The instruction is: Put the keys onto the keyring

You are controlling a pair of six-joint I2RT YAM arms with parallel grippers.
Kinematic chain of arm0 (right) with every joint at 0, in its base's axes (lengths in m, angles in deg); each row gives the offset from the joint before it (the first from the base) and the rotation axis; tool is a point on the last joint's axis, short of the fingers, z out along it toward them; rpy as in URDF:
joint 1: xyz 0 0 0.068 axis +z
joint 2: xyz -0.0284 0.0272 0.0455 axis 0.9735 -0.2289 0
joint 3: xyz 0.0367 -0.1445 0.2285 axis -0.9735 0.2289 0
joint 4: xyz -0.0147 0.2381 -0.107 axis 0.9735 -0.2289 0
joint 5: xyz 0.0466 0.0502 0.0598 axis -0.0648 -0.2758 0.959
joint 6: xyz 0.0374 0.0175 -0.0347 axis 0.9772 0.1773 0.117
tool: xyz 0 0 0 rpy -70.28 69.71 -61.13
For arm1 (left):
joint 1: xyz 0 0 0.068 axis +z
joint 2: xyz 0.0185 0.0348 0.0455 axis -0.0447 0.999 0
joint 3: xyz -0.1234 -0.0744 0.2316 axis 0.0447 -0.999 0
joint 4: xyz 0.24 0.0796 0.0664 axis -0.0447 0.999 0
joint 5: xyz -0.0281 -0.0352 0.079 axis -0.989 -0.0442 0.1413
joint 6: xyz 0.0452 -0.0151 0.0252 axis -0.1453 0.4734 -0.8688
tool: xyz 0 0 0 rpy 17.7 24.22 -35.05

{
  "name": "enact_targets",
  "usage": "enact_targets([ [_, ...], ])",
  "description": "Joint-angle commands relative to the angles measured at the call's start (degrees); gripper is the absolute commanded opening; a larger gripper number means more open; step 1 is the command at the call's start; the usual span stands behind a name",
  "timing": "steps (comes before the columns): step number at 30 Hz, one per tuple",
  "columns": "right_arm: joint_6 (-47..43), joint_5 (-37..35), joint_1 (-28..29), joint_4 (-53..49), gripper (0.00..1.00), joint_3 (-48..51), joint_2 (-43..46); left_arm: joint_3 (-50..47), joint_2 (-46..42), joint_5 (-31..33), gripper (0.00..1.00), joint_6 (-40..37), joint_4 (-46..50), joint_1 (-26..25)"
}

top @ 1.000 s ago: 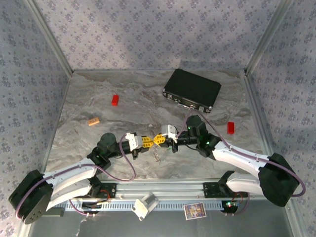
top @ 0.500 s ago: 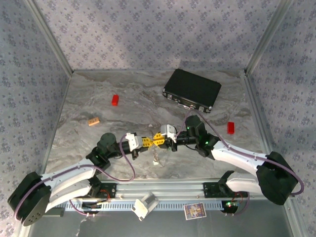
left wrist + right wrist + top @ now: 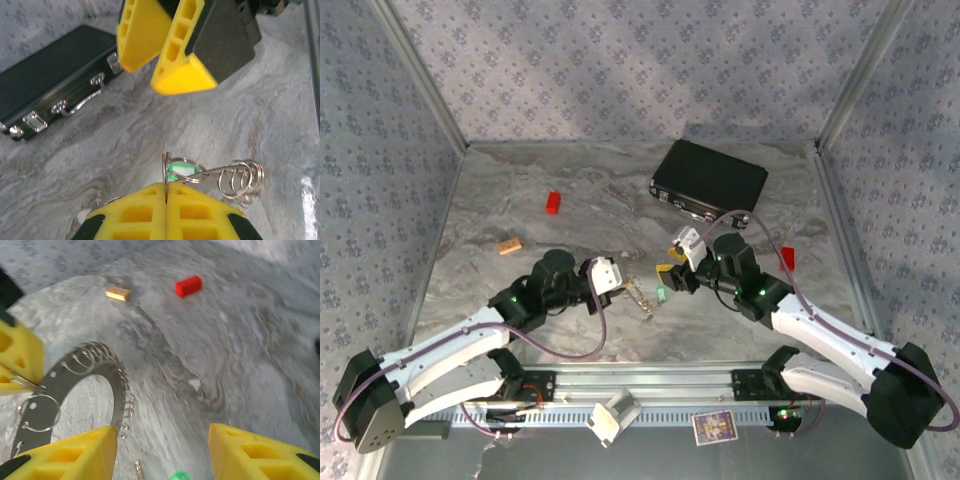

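- Left gripper (image 3: 166,196): jaws together, clamped on the keyring (image 3: 65,382) rim. The ring sticks out flat towards the right arm, well above the table (image 3: 520,300).
- Ring rim carries lots of small wire loops. In the left wrist view one loop stands up right at the fingertips, with a cluster bunched off to the side.
- Key (image 3: 180,170): the green head shows just past that loop. In the top view it sits between the two grippers, beside the ring's free end. No jaws are on it. Can't tell if it's flat on the table.
- Right gripper (image 3: 162,452): jaws wide apart, empty, hovering over the key and facing the ring.
- Step, my read: right arm picks the key, then threads it.
  - Pinch the green head only and leave the hole end clear.
  - Keep the left arm rigid. The ring is thin and will twist under side load.
  - Feed into one loop's split, not the flat band.
- Risk: the tiny key slips or snags a neighbouring loop.
- Case (image 3: 710,182) and blocks (image 3: 552,203) are well apart, no interference.
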Motion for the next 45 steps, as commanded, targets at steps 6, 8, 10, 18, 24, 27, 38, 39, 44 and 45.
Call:
enact_targets([
  [6,22.06,-15.98,3.51,-16.55,0.54,-1.67,-1.05,7.41,0.54,5.33,0.00,-1.59,15.56,-0.32],
  [8,25.22,-16.91,3.74,-18.10,0.54,-2.26,-2.88,7.41,0.57,7.11,0.00,-1.06,15.97,-0.38],
  [10,26.89,-16.67,4.32,-19.39,0.54,-3.26,-5.43,7.09,0.43,10.17,0.00,0.05,15.94,-0.31],
  [18,28.60,-17.71,8.53,-26.96,0.50,-11.55,-18.32,5.28,-2.84,18.59,0.00,3.86,17.30,1.65],
  [24,29.00,-15.00,10.79,-29.58,0.46,-15.76,-27.27,4.86,-5.77,15.80,0.00,4.00,19.21,3.72],
  [27,31.75,-16.09,10.66,-33.10,0.44,-18.64,-31.08,4.86,-6.05,13.78,0.00,3.32,19.87,4.34],
  [38,58.65,-30.51,18.56,-39.92,0.37,-25.78,-37.97,4.20,-5.87,11.05,0.00,2.16,18.36,4.43],
  [39,60.14,-31.41,18.96,-41.92,0.35,-26.85,-38.88,4.19,-5.77,11.05,0.00,2.15,18.46,4.43],
  [44,64.95,-34.17,20.46,-45.78,0.34,-29.32,-40.94,4.21,-5.43,10.81,0.00,2.15,18.36,4.36],
  [45,65.40,-34.28,20.44,-45.89,0.35,-29.28,-40.94,4.28,-5.29,10.72,0.00,2.15,18.34,4.34],
])
